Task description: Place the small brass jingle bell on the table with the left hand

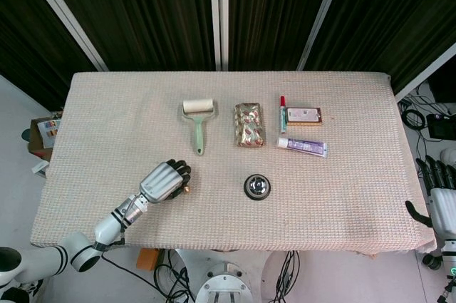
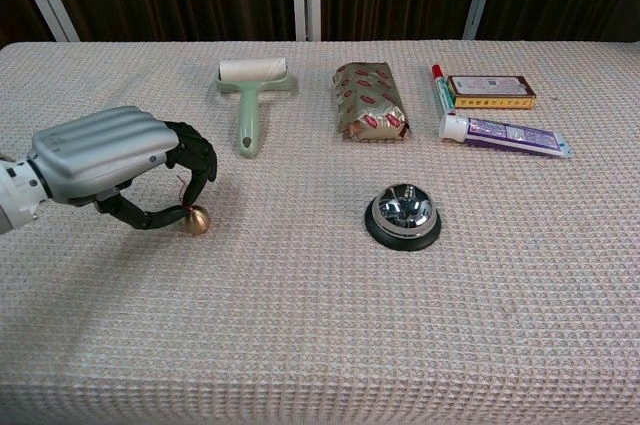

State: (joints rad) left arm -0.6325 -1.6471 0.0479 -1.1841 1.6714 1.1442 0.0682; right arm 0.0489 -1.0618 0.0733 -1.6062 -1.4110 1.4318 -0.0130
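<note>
The small brass jingle bell [image 2: 195,219] sits low at the table cloth, front left. A thin red cord runs up from it to the dark fingers [image 2: 203,159] of my left hand [image 2: 110,157], which curls over the bell. The thumb tip lies right beside the bell's left side. In the head view the bell [image 1: 187,189] barely shows at the edge of the left hand [image 1: 162,181]. My right hand [image 1: 440,199] hangs past the table's right edge, fingers apart and holding nothing.
A silver call bell [image 2: 402,215] stands mid-table to the right of the hand. Further back lie a green lint roller [image 2: 251,95], a foil-wrapped pack [image 2: 371,102], a toothpaste tube [image 2: 505,134], a small box [image 2: 490,91] and a red-capped pen [image 2: 439,87].
</note>
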